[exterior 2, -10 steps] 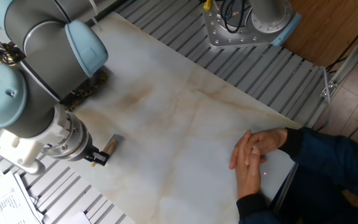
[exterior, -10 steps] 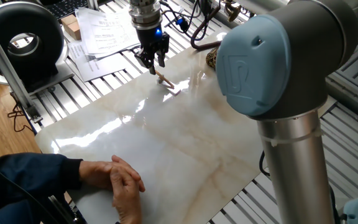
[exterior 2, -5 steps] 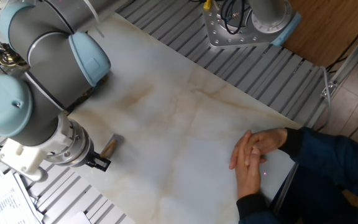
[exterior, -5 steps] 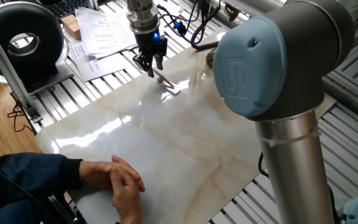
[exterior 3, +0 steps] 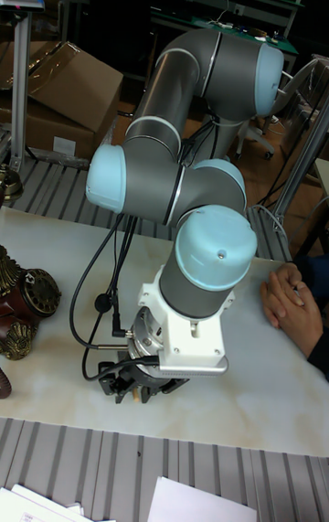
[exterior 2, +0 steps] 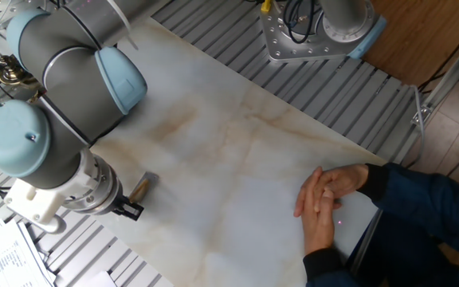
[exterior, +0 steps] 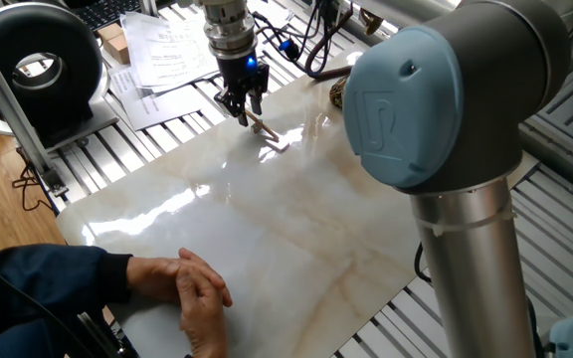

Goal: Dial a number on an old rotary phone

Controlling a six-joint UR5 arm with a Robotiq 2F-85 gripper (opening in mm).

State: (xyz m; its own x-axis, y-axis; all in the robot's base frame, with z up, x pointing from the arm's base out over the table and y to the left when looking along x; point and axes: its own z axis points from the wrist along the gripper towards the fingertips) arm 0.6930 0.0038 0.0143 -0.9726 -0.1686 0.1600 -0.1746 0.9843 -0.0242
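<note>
The old rotary phone [exterior 3: 26, 295] stands at the marble slab's left edge in the tall fixed view, its brass dial facing right. In one fixed view only a brass bit of the old rotary phone [exterior: 337, 92] peeks from behind the arm. A short wooden stick [exterior: 267, 132] lies on the slab. My gripper [exterior: 244, 109] is right at the stick's upper end, fingers pointing down and about half open. From the other side the stick [exterior 2: 139, 188] lies just beside my gripper [exterior 2: 127, 209]. Whether the fingers grip the stick is unclear.
A person's clasped hands [exterior: 195, 290] rest on the slab's near edge. A big black round device [exterior: 34, 62] and loose papers [exterior: 167, 50] sit beyond the slab. The arm's base [exterior 2: 315, 28] is bolted at the slab's far side.
My gripper has shifted slightly down, settling closer over the stick's end. The stick and the person's hands have barely moved.
</note>
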